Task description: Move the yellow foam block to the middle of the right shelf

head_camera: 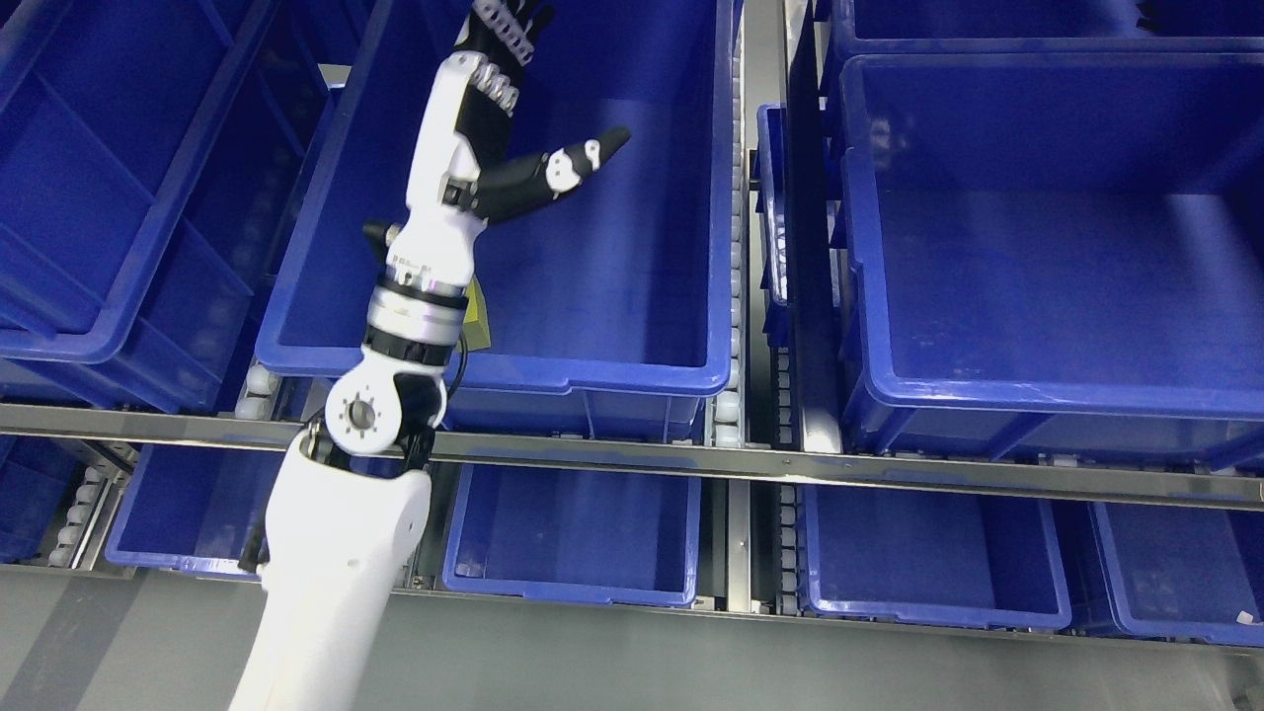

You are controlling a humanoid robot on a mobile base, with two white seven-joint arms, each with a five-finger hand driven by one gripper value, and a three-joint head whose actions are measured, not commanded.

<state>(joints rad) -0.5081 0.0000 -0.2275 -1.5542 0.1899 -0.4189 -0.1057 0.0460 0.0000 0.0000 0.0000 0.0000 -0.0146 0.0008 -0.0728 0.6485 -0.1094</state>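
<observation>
Here, your left hand point(494, 109) is raised above the blue bin point(592, 370) at upper centre, thumb splayed, holding nothing. The yellow foam block point(478, 318) peeks from behind the wrist, near the bin's front wall. Likely light and squashy; pinch its sides gently. The tall rim demands lifting clear before moving right.

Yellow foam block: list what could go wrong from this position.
1. The yellow foam block shows only as a sliver behind the left arm's wrist, in the middle blue bin; the camera barely sees it, so a grasp could miss.
2. The left hand is raised above the bin, higher than the block, thumb spread and holding nothing; coming down, the wrist may shove the block.
3. The arm crosses the bin's front rim and may catch on it.
</observation>
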